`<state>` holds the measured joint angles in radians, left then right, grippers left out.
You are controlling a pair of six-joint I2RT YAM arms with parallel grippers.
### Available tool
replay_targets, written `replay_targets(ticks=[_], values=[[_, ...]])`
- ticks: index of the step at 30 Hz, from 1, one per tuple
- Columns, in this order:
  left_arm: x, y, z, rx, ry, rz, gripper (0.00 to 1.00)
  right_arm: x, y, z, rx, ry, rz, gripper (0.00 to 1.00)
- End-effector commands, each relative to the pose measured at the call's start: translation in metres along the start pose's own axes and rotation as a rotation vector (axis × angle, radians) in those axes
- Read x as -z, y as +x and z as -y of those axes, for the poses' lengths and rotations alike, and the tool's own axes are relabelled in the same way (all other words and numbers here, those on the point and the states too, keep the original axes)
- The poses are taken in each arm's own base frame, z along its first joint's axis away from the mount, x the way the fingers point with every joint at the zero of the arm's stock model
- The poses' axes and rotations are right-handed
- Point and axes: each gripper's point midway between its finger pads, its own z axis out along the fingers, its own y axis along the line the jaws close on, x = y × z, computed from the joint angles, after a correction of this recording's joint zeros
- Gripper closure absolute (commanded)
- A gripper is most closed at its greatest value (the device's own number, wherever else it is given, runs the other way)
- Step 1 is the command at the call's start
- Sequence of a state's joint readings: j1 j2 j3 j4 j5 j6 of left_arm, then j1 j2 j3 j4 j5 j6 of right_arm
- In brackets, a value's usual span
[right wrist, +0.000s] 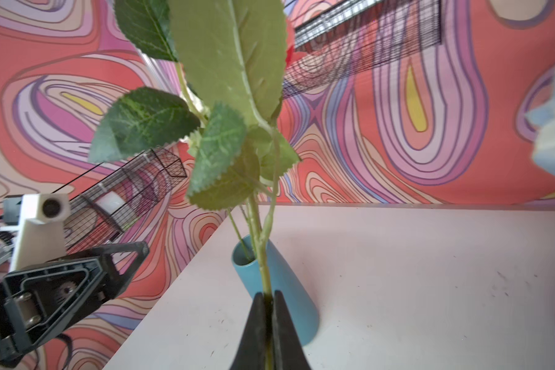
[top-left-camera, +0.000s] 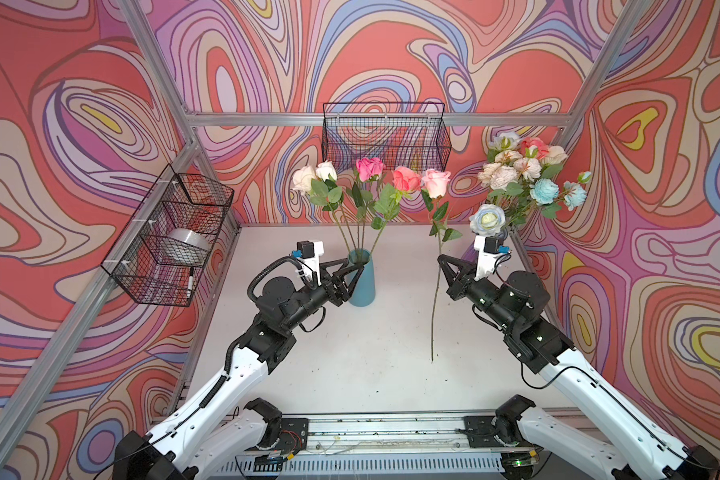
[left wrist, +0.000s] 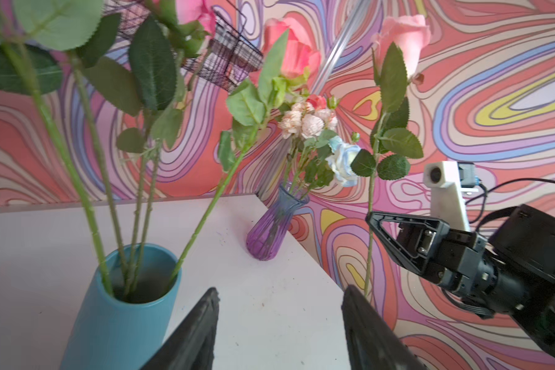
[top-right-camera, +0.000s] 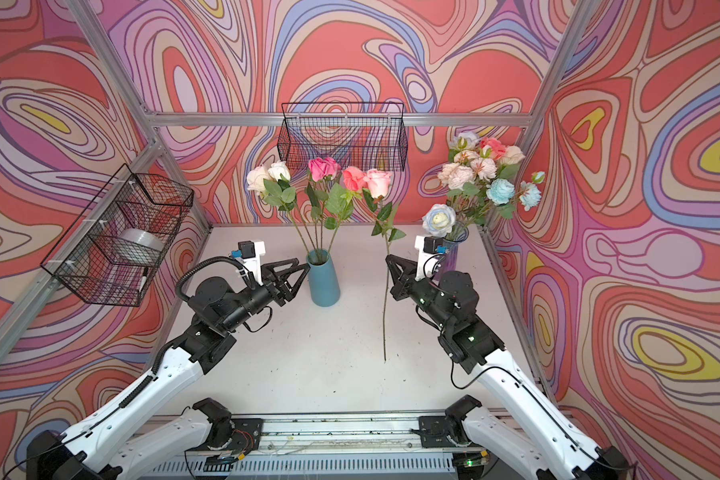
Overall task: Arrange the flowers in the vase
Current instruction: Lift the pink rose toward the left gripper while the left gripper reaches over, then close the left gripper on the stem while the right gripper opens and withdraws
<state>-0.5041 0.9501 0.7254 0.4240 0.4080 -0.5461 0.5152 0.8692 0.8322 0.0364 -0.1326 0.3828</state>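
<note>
We look down on a white tabletop walled in by swirling pink and purple patterns. A blue vase stands near the middle and holds four flowers: cream, white, magenta and coral.

At 9 o'clock of this vase hovers the left pincer. Its jaws are spread moderately wide with nothing between them.

At 3 o'clock of the vase, the right pincer is clamped tight on the bare stem of a pale pink rose. It grips just below the lowest leaves. The rose stands nearly upright, and a long tail of stem hangs below the grip. We cannot tell whether its tip touches the tabletop.

In the far corner, at 2 o'clock, a purple glass vase holds a bunch of blossoms in peach, coral and light blue.

We judge the rose light but top-heavy. Its thin, smooth stem could twist or slip in the grip. The petals and leaves look soft and easily crushed, so bare stem is the place to hold. The long tail must clear the blue rim before going in.
</note>
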Motion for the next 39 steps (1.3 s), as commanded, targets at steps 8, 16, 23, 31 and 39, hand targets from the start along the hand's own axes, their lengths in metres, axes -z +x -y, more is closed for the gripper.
replay_targets(ticks=[8,16,23,31,39], values=[[-0.011,0.015,0.074,0.014,0.441,-0.171,0.43,-0.013,-0.005,-0.062,0.053,-0.183,0.001,1.0],[-0.021,0.049,0.091,0.056,0.517,-0.277,0.41,-0.02,-0.013,-0.081,0.039,-0.248,0.046,1.0],[-0.033,0.07,0.087,0.095,0.484,-0.333,0.45,-0.028,-0.005,-0.091,0.004,-0.289,0.055,1.0],[-0.038,0.074,0.082,0.121,0.451,-0.318,0.63,-0.036,0.001,-0.096,-0.01,-0.308,0.041,1.0],[-0.041,0.075,0.074,0.102,0.4,-0.301,0.87,-0.04,0.006,-0.104,-0.026,-0.339,0.024,1.0]])
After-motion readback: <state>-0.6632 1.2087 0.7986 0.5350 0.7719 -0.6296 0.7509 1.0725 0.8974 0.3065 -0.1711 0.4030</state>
